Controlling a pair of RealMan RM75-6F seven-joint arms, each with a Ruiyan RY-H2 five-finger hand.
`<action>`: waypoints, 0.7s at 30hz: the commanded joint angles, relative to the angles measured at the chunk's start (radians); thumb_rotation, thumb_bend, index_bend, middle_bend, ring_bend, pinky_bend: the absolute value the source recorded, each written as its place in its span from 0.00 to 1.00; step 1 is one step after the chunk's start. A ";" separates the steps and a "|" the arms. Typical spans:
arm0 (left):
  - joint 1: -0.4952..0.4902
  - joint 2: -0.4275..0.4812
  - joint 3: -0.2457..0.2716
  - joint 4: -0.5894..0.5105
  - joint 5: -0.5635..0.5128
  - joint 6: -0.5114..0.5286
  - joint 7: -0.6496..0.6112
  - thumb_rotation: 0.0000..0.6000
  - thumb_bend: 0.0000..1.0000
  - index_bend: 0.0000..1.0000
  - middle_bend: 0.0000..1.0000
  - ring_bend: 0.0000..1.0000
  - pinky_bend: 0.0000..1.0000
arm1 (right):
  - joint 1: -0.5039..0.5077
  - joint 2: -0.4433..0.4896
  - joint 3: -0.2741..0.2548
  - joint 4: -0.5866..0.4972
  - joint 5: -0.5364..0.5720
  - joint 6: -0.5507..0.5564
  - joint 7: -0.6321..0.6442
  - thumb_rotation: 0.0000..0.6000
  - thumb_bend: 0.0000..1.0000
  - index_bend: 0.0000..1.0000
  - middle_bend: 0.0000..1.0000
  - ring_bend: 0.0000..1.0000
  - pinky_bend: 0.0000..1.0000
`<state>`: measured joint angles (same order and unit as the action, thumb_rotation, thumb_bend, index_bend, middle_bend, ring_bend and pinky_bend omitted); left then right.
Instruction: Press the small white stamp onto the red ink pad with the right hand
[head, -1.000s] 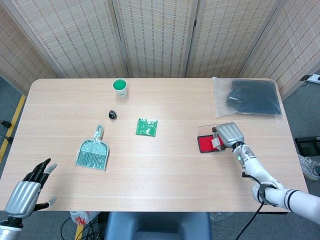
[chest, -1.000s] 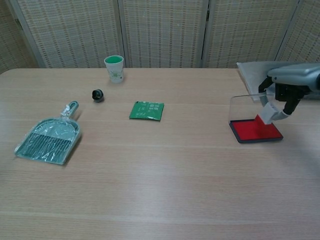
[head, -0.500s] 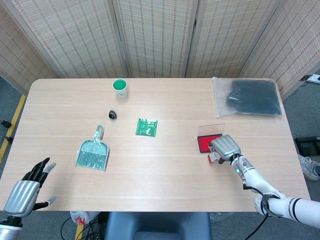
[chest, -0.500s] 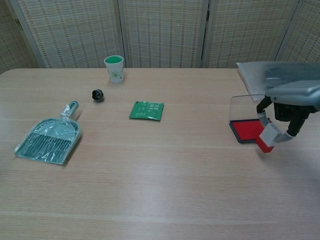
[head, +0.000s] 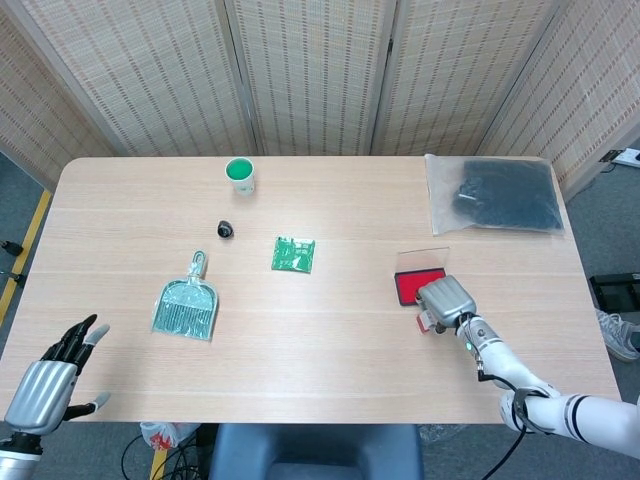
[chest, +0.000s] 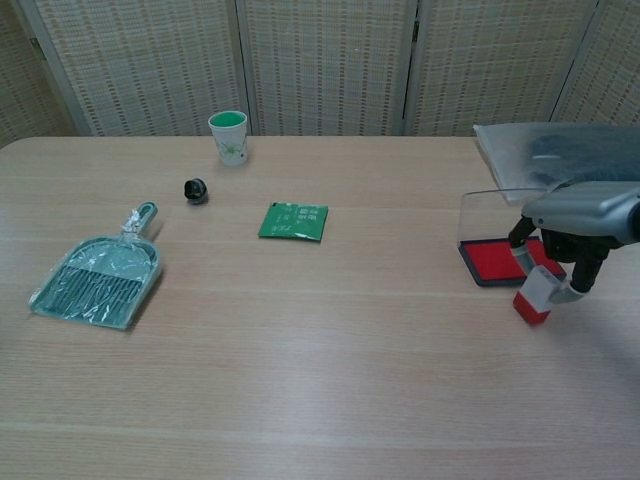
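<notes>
Stamp (chest: 534, 297) position: the small white stamp, its red inked face turned downward, is held tilted in the right hand (chest: 578, 222) just in front of the red ink pad (chest: 498, 262), off the pad's near right corner. In the chest view the red face is seen at or very near the tabletop (contact cannot be confirmed). The stamp is pinched between the fingers (chest: 581, 275) of that hand, which are curled down around it; in the head view only a small part of the stamp (head: 425, 322) is seen under the right hand (head: 445, 301).

The ink pad (head: 411, 288) is shown with its clear lid (chest: 488, 213) standing open at the far edge. The left hand (head: 48, 377) is seen only in the head view, over the near left corner of the table (head: 330, 370), holding nothing, with its fingers spread apart.

Further items are laid out on the table: a green dustpan (chest: 98, 281) in plastic wrap at the left, a small black object (chest: 195, 190) beyond it, a cup (chest: 229, 137) with a green interior near the far edge, a green packet (chest: 294, 221) near the centre, and a clear bag of dark material (head: 494, 194) at the far right corner.
</notes>
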<state>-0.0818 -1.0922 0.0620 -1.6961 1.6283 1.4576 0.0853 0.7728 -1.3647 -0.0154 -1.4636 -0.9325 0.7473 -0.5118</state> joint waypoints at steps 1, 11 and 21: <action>0.000 0.001 0.000 0.000 0.000 0.000 -0.001 1.00 0.20 0.11 0.04 0.10 0.28 | 0.005 -0.011 -0.005 0.010 0.013 0.001 -0.011 1.00 0.28 0.88 0.95 0.81 0.83; 0.000 -0.005 -0.003 0.003 -0.002 0.001 0.019 1.00 0.20 0.14 0.04 0.10 0.28 | 0.014 -0.011 -0.008 0.010 0.024 -0.005 -0.010 1.00 0.23 0.69 0.88 0.76 0.80; -0.002 -0.005 -0.003 0.004 -0.002 -0.004 0.023 1.00 0.20 0.14 0.04 0.10 0.28 | 0.020 0.008 -0.018 -0.011 0.048 -0.003 -0.021 1.00 0.20 0.39 0.79 0.67 0.70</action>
<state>-0.0837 -1.0975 0.0595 -1.6925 1.6260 1.4533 0.1076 0.7924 -1.3570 -0.0328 -1.4741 -0.8850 0.7444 -0.5325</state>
